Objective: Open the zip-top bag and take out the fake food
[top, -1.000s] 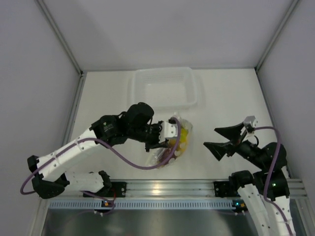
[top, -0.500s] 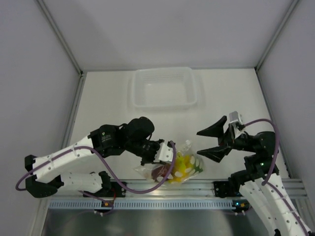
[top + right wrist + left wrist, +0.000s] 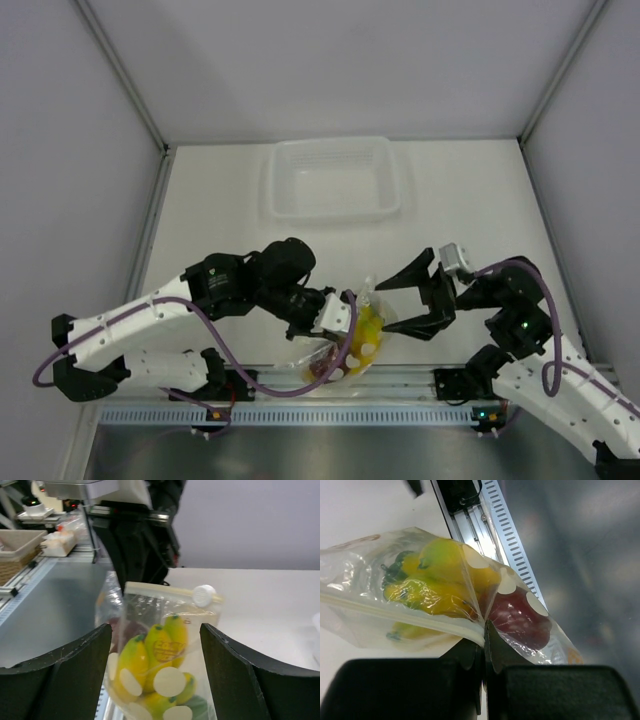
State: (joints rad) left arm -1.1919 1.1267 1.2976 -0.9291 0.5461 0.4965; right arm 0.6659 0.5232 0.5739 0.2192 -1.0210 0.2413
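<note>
My left gripper [image 3: 340, 318] is shut on the zip strip of the clear white-dotted zip-top bag [image 3: 352, 340] and holds it up near the table's front edge. In the left wrist view the bag [image 3: 445, 595] shows the yellow banana bunch [image 3: 432, 580], the dark red fruit [image 3: 520, 617] and a bit of green piece [image 3: 395, 570]. My right gripper [image 3: 408, 302] is open, just right of the bag. In the right wrist view the bag [image 3: 160, 655] hangs between my open fingers [image 3: 60, 675], with its white slider [image 3: 203, 595] at the top right; bananas [image 3: 150, 655] and red fruit [image 3: 127, 630] show inside.
A rigid translucent rectangular tray [image 3: 330, 180] stands at the back middle of the white table [image 3: 480, 200]. A metal rail [image 3: 330, 382] runs along the front edge. White walls enclose the left, right and back.
My right gripper has moved left toward the bag and now brackets it. My left gripper has turned the bag more upright near the front edge.
</note>
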